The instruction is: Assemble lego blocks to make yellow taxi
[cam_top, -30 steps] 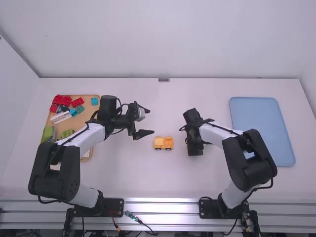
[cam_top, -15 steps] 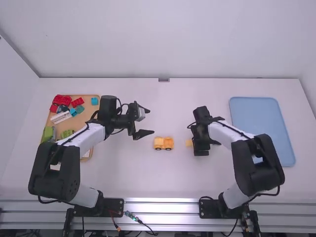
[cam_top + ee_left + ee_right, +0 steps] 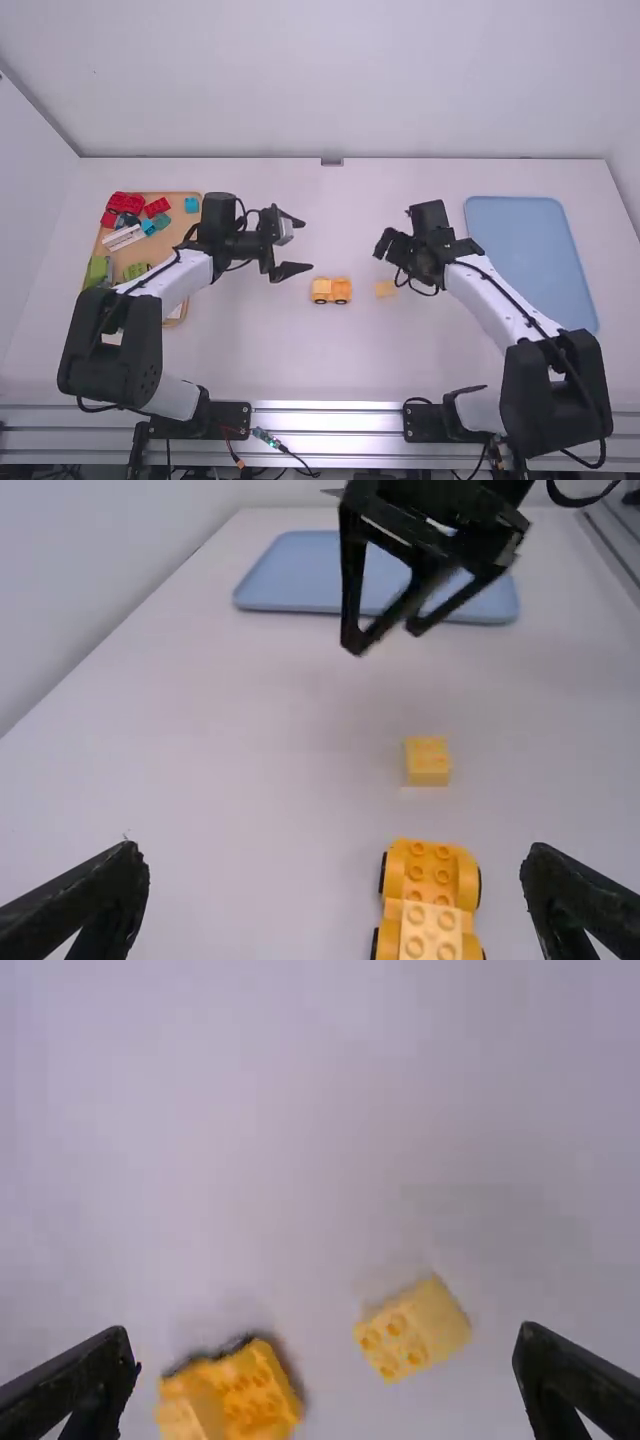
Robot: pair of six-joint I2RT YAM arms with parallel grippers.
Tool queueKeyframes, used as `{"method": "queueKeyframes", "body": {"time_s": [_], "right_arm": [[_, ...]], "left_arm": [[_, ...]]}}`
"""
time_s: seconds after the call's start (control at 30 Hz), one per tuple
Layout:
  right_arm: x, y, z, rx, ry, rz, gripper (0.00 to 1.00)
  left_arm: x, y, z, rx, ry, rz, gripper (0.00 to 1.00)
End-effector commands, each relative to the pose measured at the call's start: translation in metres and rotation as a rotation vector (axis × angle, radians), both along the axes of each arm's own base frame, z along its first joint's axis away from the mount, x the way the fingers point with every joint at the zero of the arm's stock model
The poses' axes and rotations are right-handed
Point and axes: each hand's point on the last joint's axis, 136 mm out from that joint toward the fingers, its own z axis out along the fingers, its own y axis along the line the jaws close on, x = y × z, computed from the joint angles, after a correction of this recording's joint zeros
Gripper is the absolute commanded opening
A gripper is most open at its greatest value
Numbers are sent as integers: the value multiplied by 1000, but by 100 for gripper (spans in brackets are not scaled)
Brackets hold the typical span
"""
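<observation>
The yellow wheeled plastic base [image 3: 432, 875] looks assembled; 1 yellow studded block [image 3: 428, 764], apart on the white counter [image 3: 240, 770], probably remains to mount. Left hand [image 3: 307, 246] and right hand [image 3: 385, 637] are spread, empty.

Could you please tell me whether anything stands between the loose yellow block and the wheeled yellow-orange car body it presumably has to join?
Nothing visible does: only bare white table lies between the loose yellow block and the wheeled car body.
</observation>
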Motion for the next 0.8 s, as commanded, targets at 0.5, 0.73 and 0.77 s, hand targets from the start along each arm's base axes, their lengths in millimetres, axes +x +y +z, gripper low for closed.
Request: {"method": "queueKeyframes", "body": {"time_s": [0.5,0.73,0.77], "right_arm": [[-19,46,-14,-546,-598,1354,99],[-49,46,-13,-366,-780,1642,99],[-49,45,-12,-357,-790,1643,99]], "left_arm": [[-31,-2,-17,27,33,-97,99],[-44,-4,-32,55,33,-153,99],[-45,-4,-32,56,32,-157,99]]}}
